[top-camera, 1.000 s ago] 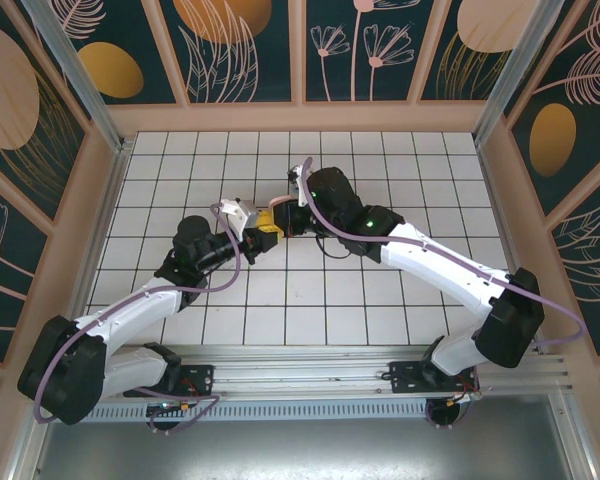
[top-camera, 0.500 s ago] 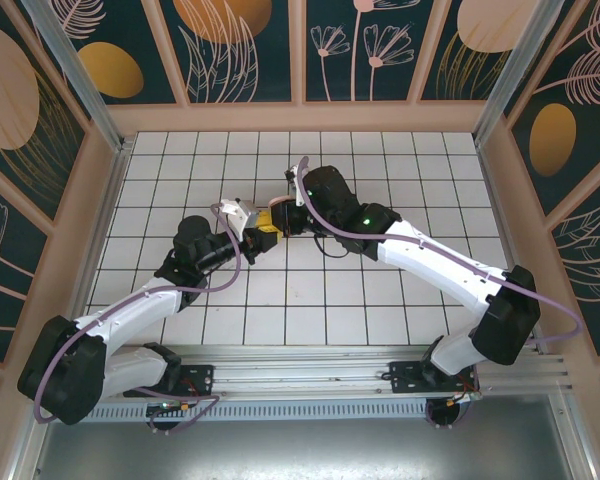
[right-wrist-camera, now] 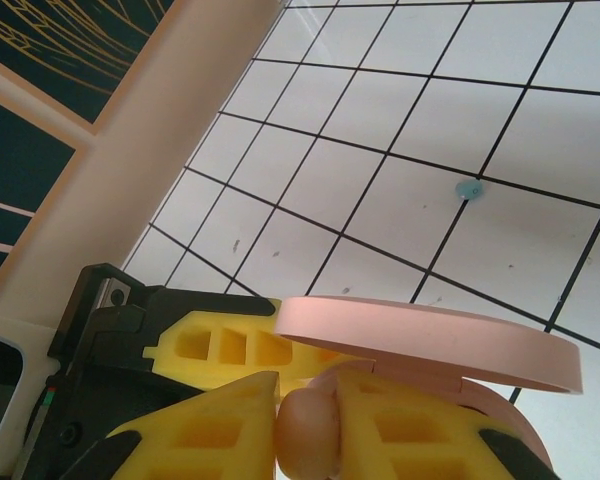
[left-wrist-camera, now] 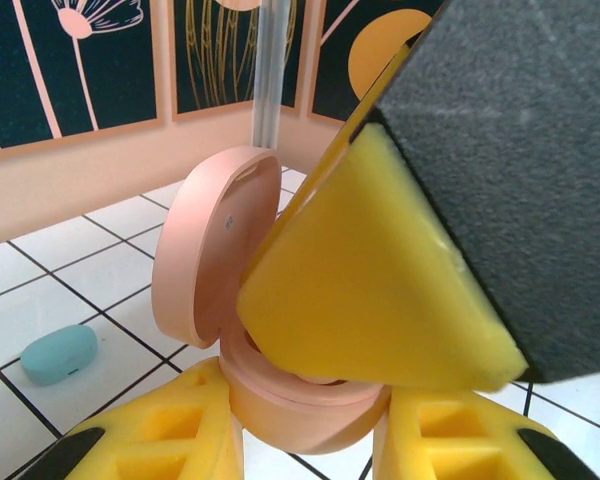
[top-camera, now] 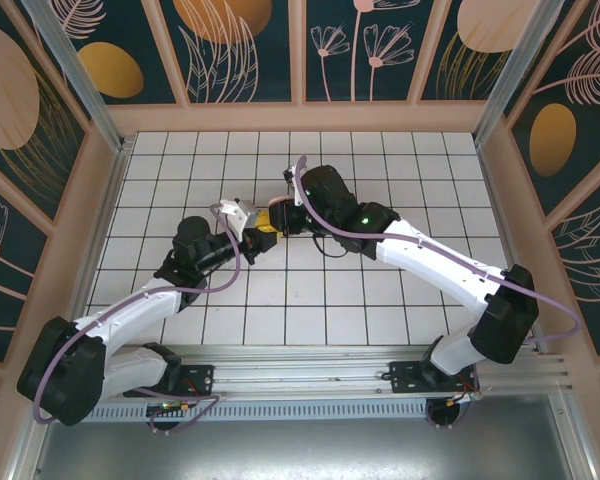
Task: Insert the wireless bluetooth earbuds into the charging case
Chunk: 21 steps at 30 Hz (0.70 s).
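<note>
My left gripper (left-wrist-camera: pixel 305 425) is shut on the base of the pink charging case (left-wrist-camera: pixel 300 395), whose lid (left-wrist-camera: pixel 212 245) stands open. Where the two arms meet in the top view, the left gripper (top-camera: pixel 252 233) faces my right gripper (top-camera: pixel 278 221). The right gripper (right-wrist-camera: pixel 305 400) is opening around a pale pink earbud (right-wrist-camera: pixel 308 438), right at the case's opening under the lid (right-wrist-camera: pixel 430 340). One yellow right fingertip (left-wrist-camera: pixel 380 290) reaches down into the case and hides its inside. A tiny teal earbud (right-wrist-camera: pixel 468 189) lies on a floor tile beyond.
A teal oval piece (left-wrist-camera: pixel 60 353) lies on the tiles to the left of the case. The white tiled floor (top-camera: pixel 400 170) is ringed by a pink wall (top-camera: pixel 300 118) with posts at the corners.
The right gripper has crept a little left and closer to the held case. The left arm has stayed still with the case.
</note>
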Tool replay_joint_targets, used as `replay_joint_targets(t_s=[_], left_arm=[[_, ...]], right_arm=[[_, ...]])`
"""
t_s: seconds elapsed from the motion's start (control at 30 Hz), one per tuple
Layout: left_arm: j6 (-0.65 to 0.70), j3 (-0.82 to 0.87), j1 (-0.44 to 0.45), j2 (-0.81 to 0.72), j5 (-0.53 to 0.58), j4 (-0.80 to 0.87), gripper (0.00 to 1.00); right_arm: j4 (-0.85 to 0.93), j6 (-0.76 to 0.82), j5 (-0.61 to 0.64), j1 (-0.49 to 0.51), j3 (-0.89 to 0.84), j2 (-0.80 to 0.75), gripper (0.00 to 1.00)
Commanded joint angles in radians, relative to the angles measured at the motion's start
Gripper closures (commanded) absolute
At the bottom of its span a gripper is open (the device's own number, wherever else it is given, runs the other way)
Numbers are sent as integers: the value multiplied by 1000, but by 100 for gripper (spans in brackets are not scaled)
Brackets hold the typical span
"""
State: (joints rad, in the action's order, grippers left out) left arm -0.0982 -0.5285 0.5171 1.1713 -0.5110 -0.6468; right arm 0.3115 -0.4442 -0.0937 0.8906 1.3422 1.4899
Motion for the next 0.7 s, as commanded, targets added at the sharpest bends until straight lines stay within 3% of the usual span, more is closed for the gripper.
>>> replay_joint_targets(t_s=[0.0, 0.67], left_arm=[[9, 6, -1, -28, -18, -55, 88], [13, 21, -1, -45, -12, -50, 88]], right_arm=[[28, 15, 41, 2, 39, 18, 78], [31, 9, 48, 2, 61, 19, 73]])
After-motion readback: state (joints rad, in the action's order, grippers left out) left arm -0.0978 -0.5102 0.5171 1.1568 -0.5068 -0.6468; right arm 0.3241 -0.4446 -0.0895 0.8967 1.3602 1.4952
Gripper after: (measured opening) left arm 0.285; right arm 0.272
